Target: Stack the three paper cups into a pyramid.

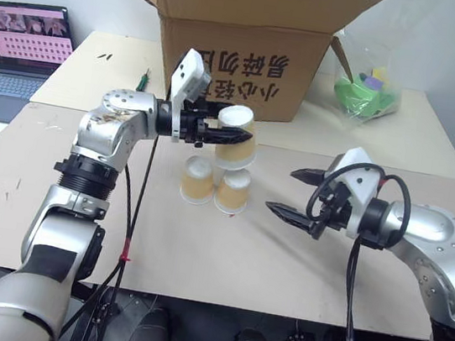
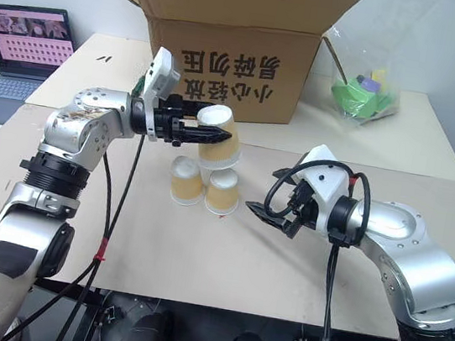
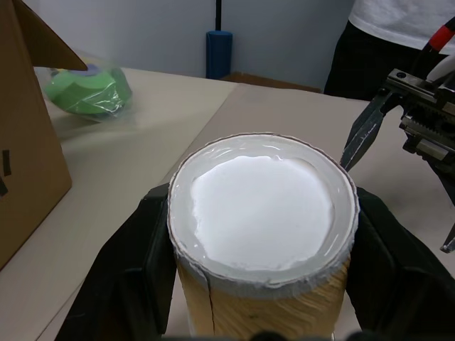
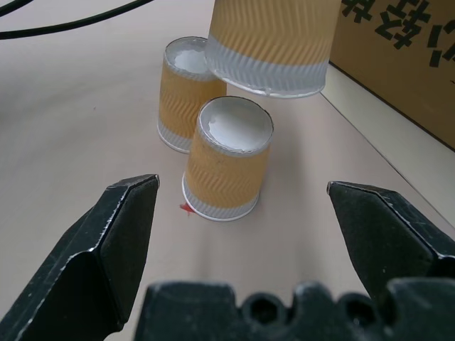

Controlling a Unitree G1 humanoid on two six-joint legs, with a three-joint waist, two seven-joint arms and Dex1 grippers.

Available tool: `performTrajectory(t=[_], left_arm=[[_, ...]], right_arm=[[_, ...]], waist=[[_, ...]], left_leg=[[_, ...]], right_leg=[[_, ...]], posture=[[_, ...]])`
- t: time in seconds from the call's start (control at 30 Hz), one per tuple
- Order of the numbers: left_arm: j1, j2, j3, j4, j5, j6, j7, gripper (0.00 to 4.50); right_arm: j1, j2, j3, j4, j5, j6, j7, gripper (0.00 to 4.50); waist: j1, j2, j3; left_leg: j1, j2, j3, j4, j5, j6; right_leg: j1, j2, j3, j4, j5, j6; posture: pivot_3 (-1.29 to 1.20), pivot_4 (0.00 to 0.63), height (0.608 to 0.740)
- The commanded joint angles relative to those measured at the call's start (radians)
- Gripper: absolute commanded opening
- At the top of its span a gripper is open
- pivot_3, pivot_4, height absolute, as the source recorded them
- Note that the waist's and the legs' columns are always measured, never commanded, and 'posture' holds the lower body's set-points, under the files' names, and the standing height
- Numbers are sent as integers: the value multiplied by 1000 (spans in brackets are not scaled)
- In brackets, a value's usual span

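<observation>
My left gripper (image 1: 216, 132) jaws clamp the third cup (image 1: 236, 138) mid-wall; it's light, crushable paper. Right gripper (image 1: 302, 196) jaws apart, empty.

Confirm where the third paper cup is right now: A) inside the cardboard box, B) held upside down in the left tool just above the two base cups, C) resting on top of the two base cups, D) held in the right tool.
B: the left tool is shut on the third paper cup, which hangs upside down with a gap above the two base cups; the right tool is open and empty.
</observation>
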Motion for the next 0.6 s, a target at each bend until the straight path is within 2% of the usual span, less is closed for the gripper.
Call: performTrajectory(t=[0.03, 0.6], left_arm=[[-2, 14, 5, -49, 9, -6, -21, 2811], [97, 34, 11, -137, 44, -15, 0, 2811]], right_arm=[[0, -6, -40, -32, 6, -15, -9, 4500], [-25, -11, -48, 4, 9, -28, 11, 4500]], waist=[[0, 0, 0], [1, 0, 0]], left_leg=[[0, 0, 0, 0, 0, 0], [0, 0, 0, 1, 0, 0]], right_leg=[[0, 0, 0, 0, 0, 0], [0, 0, 0, 1, 0, 0]], posture=[[0, 150, 705], [0, 150, 705]])
